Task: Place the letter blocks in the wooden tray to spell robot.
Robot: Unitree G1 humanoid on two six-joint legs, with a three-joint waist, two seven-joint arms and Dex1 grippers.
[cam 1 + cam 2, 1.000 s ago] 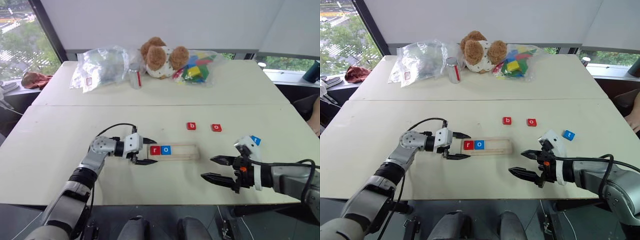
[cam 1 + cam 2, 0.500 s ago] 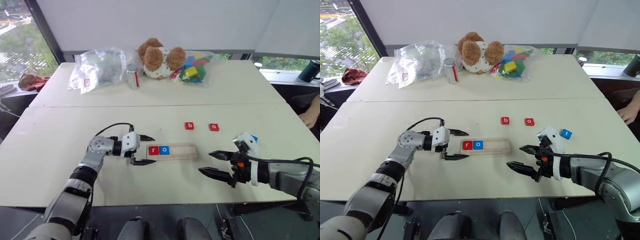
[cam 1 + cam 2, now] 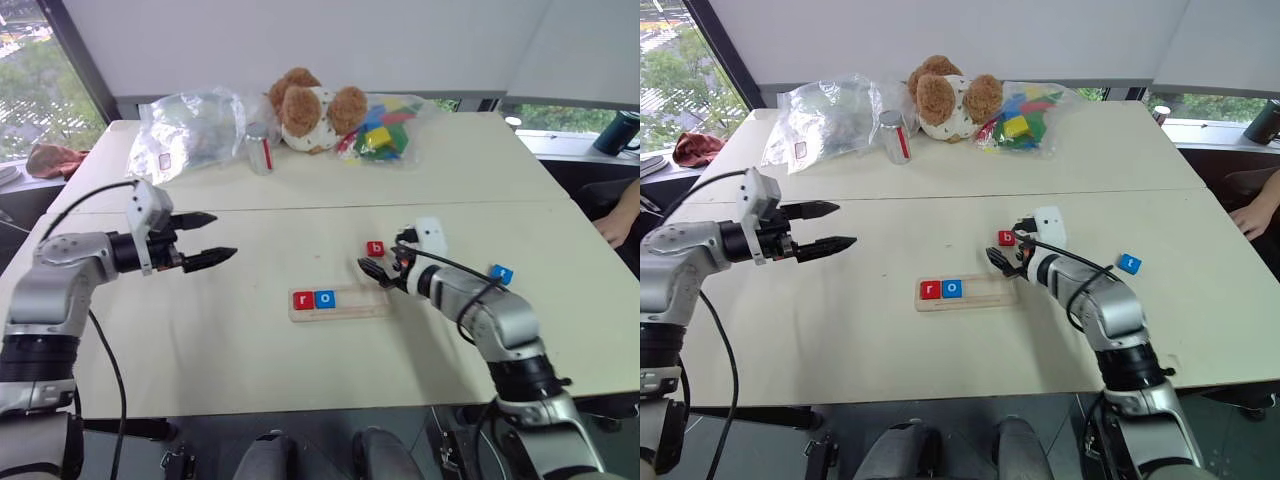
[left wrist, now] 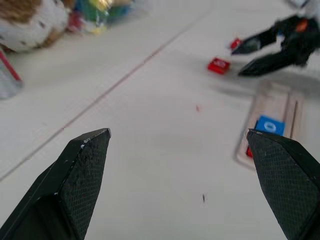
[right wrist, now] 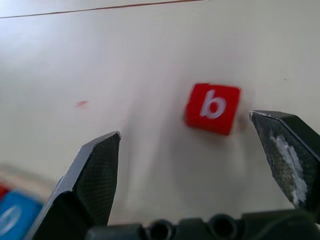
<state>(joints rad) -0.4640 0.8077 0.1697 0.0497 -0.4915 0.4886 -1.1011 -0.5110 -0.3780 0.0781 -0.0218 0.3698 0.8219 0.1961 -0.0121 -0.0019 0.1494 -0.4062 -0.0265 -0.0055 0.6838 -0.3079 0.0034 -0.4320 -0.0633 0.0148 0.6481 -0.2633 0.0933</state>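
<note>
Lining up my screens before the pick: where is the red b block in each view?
Left eye: red b block, just beyond the right tool.
Right eye, same spot.
Left wrist, near the right tool.
Right wrist, on the table between the open fingers.
Shared landmark: wooden tray.

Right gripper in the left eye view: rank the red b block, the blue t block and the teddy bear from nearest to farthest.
From the right gripper:
1. red b block, just beyond its open jaws.
2. blue t block, off to its right.
3. teddy bear, at the table's far edge.

Bright daylight; blurred wrist views
</note>
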